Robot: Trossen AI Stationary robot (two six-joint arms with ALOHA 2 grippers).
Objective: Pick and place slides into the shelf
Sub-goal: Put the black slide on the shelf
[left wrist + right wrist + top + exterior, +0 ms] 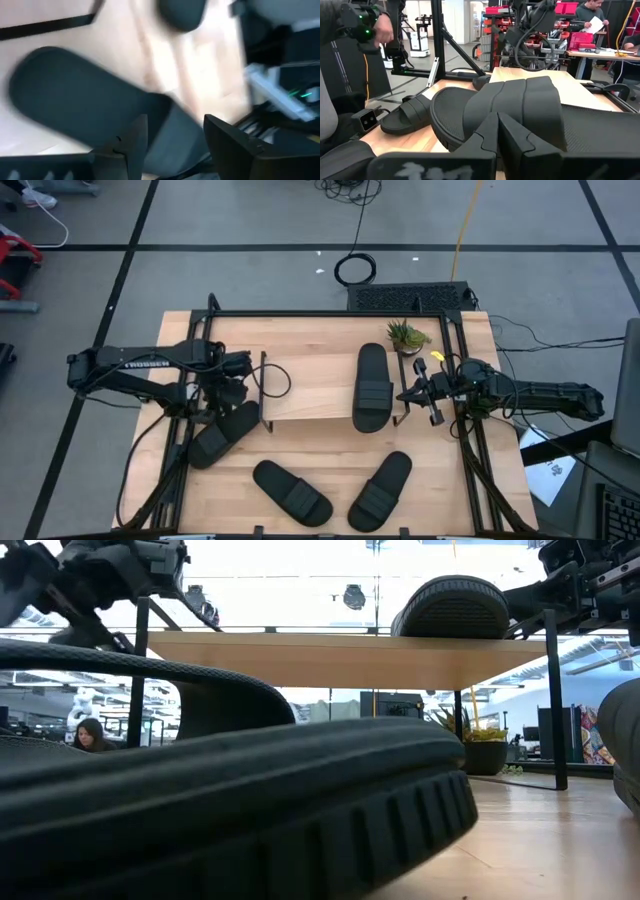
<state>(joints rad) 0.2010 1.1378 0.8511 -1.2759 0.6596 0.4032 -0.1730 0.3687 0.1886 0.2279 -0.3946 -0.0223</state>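
Observation:
The shelf (310,395) stands mid-table. One black slide (371,387) lies flat on its sole on the plank top, also seen in the low view as a slide (455,608). My right gripper (408,394) is shut, level at the shelf's right end beside that slide (520,107). A second slide (222,433) lies on the table by the shelf's left end. My left gripper (228,392) hangs over its far end, open. Two more slides (292,490) (380,490) lie near the table's near edge. My right gripper comes level from the table's right, with its shut fingertips (490,125) right at the side of the strap (520,100) of the slide on the shelf. I cannot tell whether they touch it. My left gripper's touch on its slide cannot be told through the blur.
A small potted plant (405,335) stands at the table's far right, behind the right gripper. A keyboard (410,297) lies off the table's right side. The black table frame (465,430) runs along both sides. One slide (250,810) fills the low view's foreground. People show in the room behind.

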